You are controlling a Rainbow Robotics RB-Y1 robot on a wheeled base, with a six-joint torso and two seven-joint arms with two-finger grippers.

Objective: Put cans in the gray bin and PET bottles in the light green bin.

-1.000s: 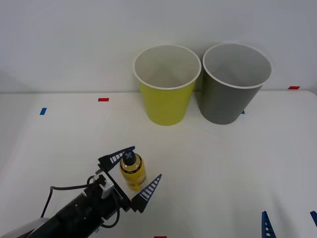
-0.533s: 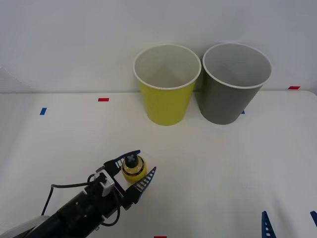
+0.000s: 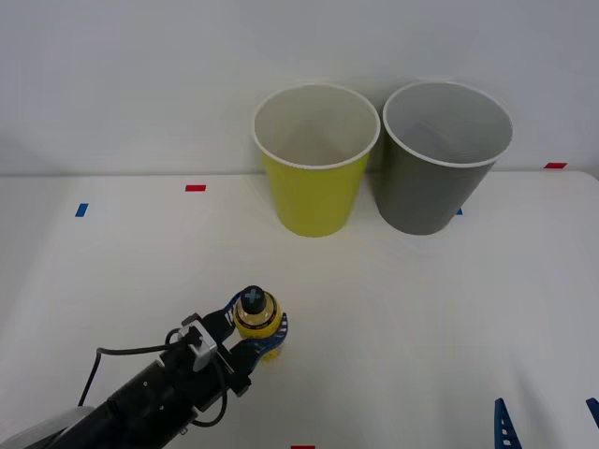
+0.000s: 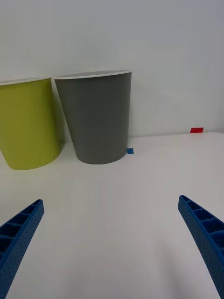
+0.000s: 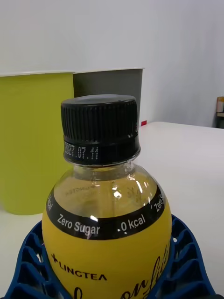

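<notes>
A small PET bottle (image 3: 255,322) of yellowish drink, yellow label and black cap, stands upright on the white table at the front left. My left gripper (image 3: 255,333) is shut on the PET bottle (image 5: 106,224), its blue fingers (image 5: 186,261) wrapped round the body. The light green bin (image 3: 315,161) and the gray bin (image 3: 442,157) stand side by side at the back, both upright with open mouths. My right gripper (image 4: 112,243) hovers open low over the table at the front right, facing the gray bin (image 4: 95,117) and the light green bin (image 4: 28,124).
Small red tape marks (image 3: 195,188) and blue tape marks (image 3: 81,210) dot the white table (image 3: 449,309). A pale wall rises close behind the bins. A black cable (image 3: 122,355) loops along the left arm.
My left gripper's fingers have closed from wide open on either side of the bottle to tight round it. The bottle and bins stay where they were. The right arm has not moved.
</notes>
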